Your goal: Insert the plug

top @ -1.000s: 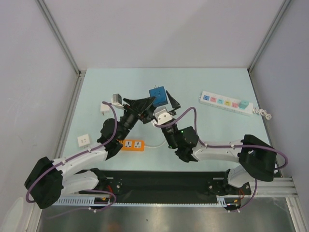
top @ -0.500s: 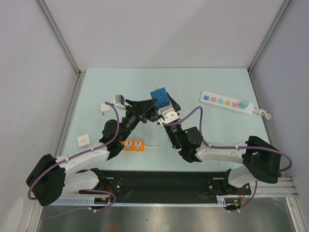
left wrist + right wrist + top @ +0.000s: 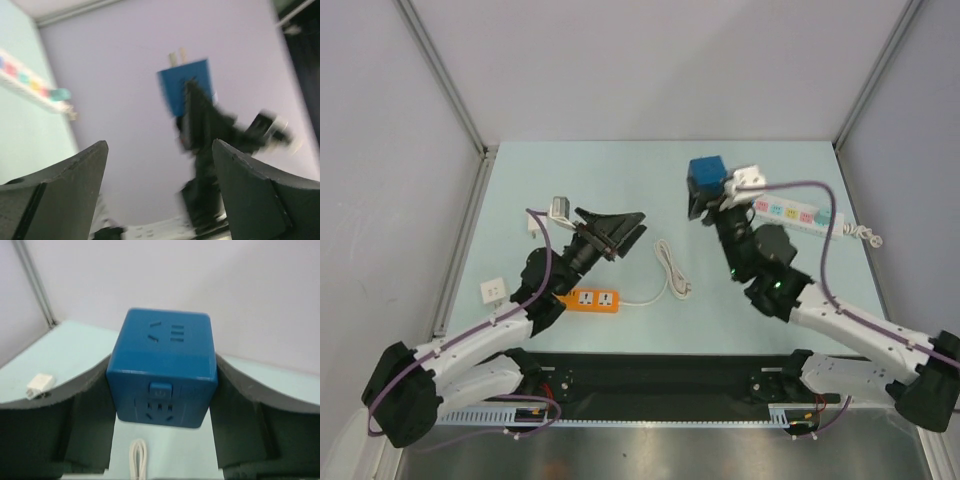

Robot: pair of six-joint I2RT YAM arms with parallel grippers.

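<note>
The plug (image 3: 705, 172) is a blue cube held above the table at the back, just left of the white power strip (image 3: 790, 213). My right gripper (image 3: 709, 192) is shut on it. In the right wrist view the plug (image 3: 164, 371) fills the gap between both dark fingers (image 3: 85, 410), socket face toward the camera. My left gripper (image 3: 634, 225) hangs open and empty over the table's middle left. The left wrist view looks between its open fingers (image 3: 75, 190) at the plug (image 3: 187, 92), prongs up, and the power strip (image 3: 30, 82).
An orange power strip (image 3: 595, 299) lies in front of the left arm, its white cable (image 3: 670, 268) looping to the right. A small white square block (image 3: 493, 291) sits at the left edge. A white adapter (image 3: 537, 221) lies behind the left gripper.
The plug passed from the left gripper to the right one. The left jaws opened and let go. The right arm carried the plug right and back, toward the white power strip.
</note>
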